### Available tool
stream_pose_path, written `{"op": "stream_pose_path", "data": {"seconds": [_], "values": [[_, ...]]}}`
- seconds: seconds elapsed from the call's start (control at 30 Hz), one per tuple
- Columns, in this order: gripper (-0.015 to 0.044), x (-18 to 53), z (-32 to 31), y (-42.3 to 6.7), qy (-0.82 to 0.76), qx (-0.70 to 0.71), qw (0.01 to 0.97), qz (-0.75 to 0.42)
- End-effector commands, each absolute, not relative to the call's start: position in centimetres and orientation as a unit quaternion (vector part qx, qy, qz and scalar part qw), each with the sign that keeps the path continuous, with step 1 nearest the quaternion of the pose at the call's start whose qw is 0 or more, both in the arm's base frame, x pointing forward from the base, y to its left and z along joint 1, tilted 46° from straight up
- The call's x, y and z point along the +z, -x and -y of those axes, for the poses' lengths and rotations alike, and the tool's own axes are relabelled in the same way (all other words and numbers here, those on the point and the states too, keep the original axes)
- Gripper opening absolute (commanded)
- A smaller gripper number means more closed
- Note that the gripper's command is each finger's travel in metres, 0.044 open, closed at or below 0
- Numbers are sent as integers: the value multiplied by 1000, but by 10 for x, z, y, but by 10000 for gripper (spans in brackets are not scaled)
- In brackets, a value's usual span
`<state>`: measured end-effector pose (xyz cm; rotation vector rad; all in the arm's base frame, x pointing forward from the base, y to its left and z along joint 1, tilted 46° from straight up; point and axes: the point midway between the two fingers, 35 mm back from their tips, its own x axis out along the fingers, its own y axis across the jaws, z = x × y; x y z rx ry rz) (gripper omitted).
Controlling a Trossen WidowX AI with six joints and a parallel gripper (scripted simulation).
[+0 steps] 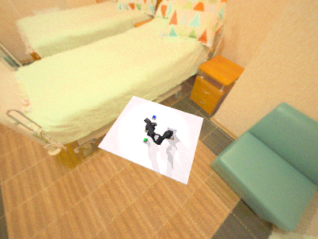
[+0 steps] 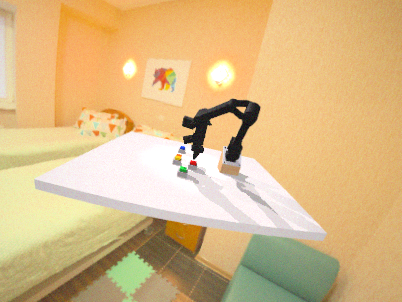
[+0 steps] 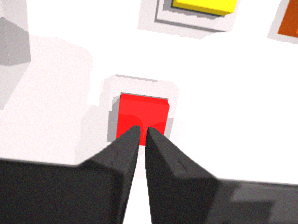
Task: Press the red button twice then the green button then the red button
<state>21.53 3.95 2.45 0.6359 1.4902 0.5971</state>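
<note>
Buttons [image 2: 183, 169] on table [image 2: 100, 175], left of arm base [image 2: 230, 165]; bed [image 1: 79, 87] beside table.

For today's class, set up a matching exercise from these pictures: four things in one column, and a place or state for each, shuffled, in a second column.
Column one:
1. red button
2. yellow button
3. green button
4. gripper

Column two:
A. jaws nearly closed, holding nothing
B. at the top edge of the wrist view
C. directly under the fingertips
D. nearest the table's front edge in the exterior view

Pairs: 1-C, 2-B, 3-D, 4-A
</note>
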Motion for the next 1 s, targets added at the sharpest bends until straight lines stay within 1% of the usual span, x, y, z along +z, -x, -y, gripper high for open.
{"op": "stream_pose_path", "data": {"seconds": [0.0,0.3,0.97], "values": [[20,19,-45,-214,-285,262,647,-657],[20,10,-54,-214,-285,263,647,-657],[20,10,-55,-214,-285,263,647,-657]]}}
